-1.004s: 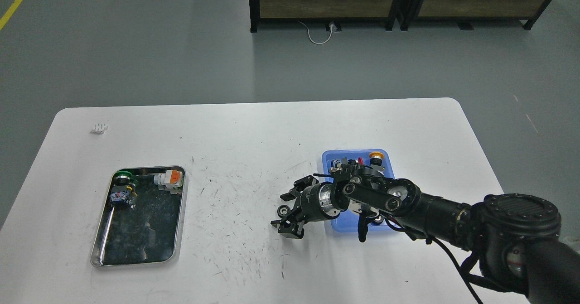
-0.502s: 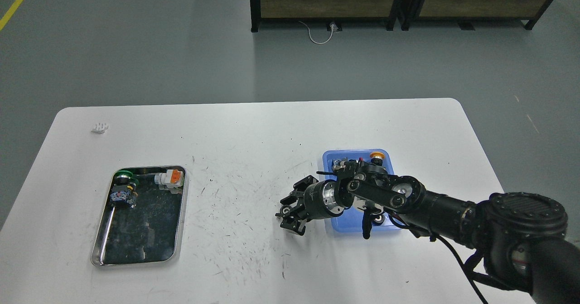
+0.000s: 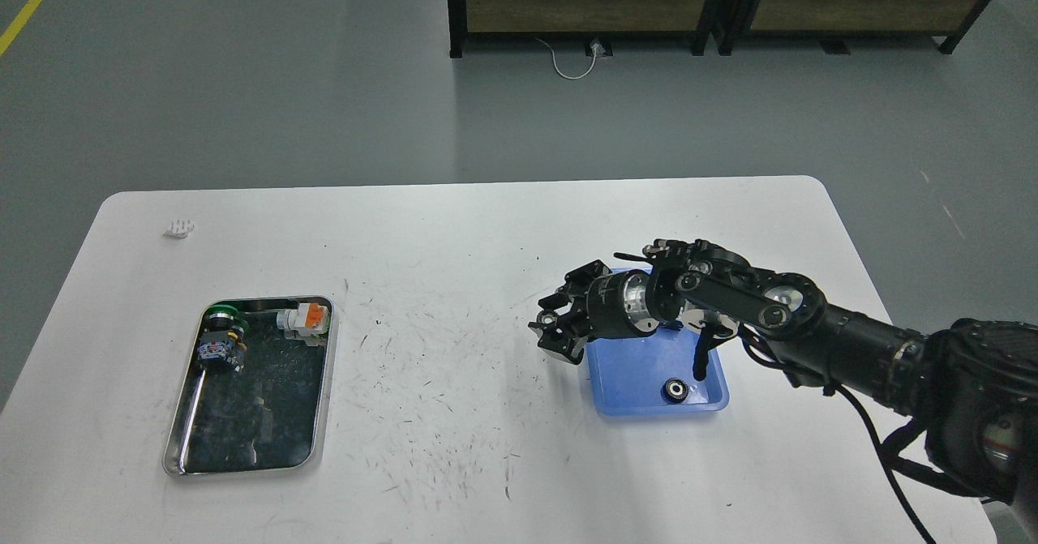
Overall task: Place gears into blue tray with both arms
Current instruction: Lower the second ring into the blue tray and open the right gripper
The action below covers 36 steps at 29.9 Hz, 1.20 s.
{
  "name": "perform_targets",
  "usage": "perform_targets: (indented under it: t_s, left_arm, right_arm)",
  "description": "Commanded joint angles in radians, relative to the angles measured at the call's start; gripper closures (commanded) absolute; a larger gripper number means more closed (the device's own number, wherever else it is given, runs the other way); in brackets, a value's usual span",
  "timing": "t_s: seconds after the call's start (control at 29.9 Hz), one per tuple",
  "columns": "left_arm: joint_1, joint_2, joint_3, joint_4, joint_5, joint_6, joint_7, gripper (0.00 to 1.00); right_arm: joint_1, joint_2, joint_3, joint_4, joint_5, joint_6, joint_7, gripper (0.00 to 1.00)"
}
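Note:
My right arm reaches in from the right, and its gripper (image 3: 555, 325) hangs just above the left edge of the blue tray (image 3: 628, 374). Its fingers are closed around a small black gear (image 3: 550, 318) with a silvery hub, held off the table. A second gear (image 3: 675, 390) lies flat in the tray's near right corner. The arm's wrist covers the far half of the tray. My left arm is out of view.
A steel tray (image 3: 182, 439) with a dark bottom sits at the left and holds a green-capped switch (image 3: 219, 329) and an orange-and-white one (image 3: 304, 319). A small white piece (image 3: 178, 228) lies near the far left corner of the scratched white table (image 3: 438, 284).
My right gripper has lifted off the table with the gear and swung back and to the right, from beside the tray's near left corner to its left edge. This uncovered the gear in the tray.

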Motion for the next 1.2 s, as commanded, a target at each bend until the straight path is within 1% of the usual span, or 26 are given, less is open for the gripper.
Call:
perform_targets:
  t_s: [0.0,0.13,0.27,0.47,0.6,0.7,0.84,0.9,0.97,1.1,1.17]
  left_arm:
    - [0.002,-0.002,0.000,0.000,0.000,0.002,0.000,0.02]
    - [0.002,-0.002,0.000,0.000,0.002,0.002,0.000,0.02]
    - [0.003,0.000,0.000,0.000,0.002,0.002,0.000,0.02]
    - [0.003,0.003,0.000,0.004,0.000,0.001,-0.002,0.02]
    - [0.003,0.012,-0.001,0.004,0.000,-0.001,-0.003,0.02]
    - [0.003,0.018,-0.001,0.004,0.000,-0.001,-0.003,0.02]
    - [0.003,0.025,-0.001,0.004,0.000,-0.002,-0.003,0.02]
    - [0.005,0.026,0.002,0.004,0.000,-0.002,-0.003,0.02]
    - [0.005,0.032,0.007,0.004,-0.002,-0.002,-0.005,0.02]
    - [0.020,0.035,0.007,0.004,-0.002,-0.002,-0.006,0.02]
    - [0.019,0.038,0.007,0.004,-0.002,-0.005,-0.005,0.02]
  right_arm:
    - [-0.013,-0.118,0.024,0.066,0.004,0.024,0.000,0.84]
    - [-0.041,-0.221,0.039,0.133,0.007,0.042,0.002,0.84]
    - [-0.109,-0.284,0.041,0.152,0.001,0.056,0.010,0.84]
    - [-0.160,-0.267,0.072,0.137,-0.023,0.056,0.010,0.82]
    - [-0.162,-0.240,0.073,0.106,-0.025,0.055,0.011,0.79]
    - [-0.162,-0.208,0.082,0.086,-0.026,0.049,0.010,0.68]
    - [-0.160,-0.177,0.085,0.064,-0.026,0.044,0.010,0.45]
    - [-0.160,-0.168,0.087,0.060,-0.026,0.039,0.010,0.37]
    - [-0.160,-0.165,0.098,0.060,-0.026,0.035,0.010,0.31]
    - [-0.160,-0.164,0.139,0.060,-0.025,0.033,0.011,0.24]
    - [-0.153,-0.165,0.194,0.061,-0.019,0.035,0.011,0.20]
